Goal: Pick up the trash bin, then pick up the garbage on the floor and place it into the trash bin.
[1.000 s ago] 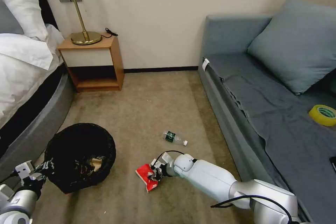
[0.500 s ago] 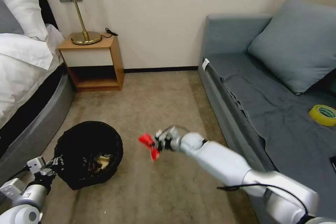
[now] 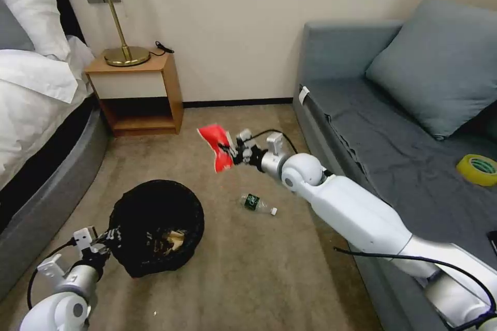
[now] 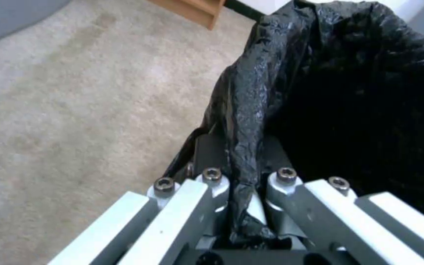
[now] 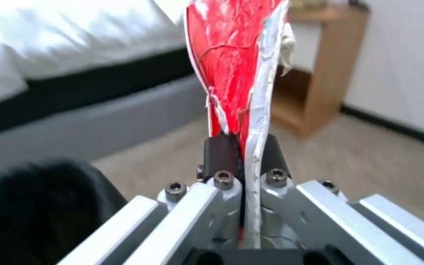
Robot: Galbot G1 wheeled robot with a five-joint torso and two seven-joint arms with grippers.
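Observation:
My left gripper [image 3: 103, 242] is shut on the left rim of the trash bin [image 3: 157, 232], a round bin lined with a crinkly black bag; the left wrist view has the bag's fold [image 4: 244, 147] pinched between the fingers. Brown and gold scraps lie inside the bin. My right gripper [image 3: 231, 152] is shut on the red snack packet [image 3: 216, 147] and holds it in the air, above and beyond the bin; the packet [image 5: 232, 62] stands up from the pads [image 5: 220, 154]. A small clear bottle [image 3: 258, 204] with a green label lies on the carpet right of the bin.
A grey sofa [image 3: 393, 165] runs along the right, with a yellow tape roll [image 3: 477, 169] on its seat. A bed [image 3: 36, 114] fills the left side. A wooden nightstand [image 3: 137, 94] with a brass lamp stands against the far wall. Beige carpet lies between them.
My right gripper lifted the red packet off the carpet and carried it up and away. The left gripper shifted the bin to the right, toward the middle.

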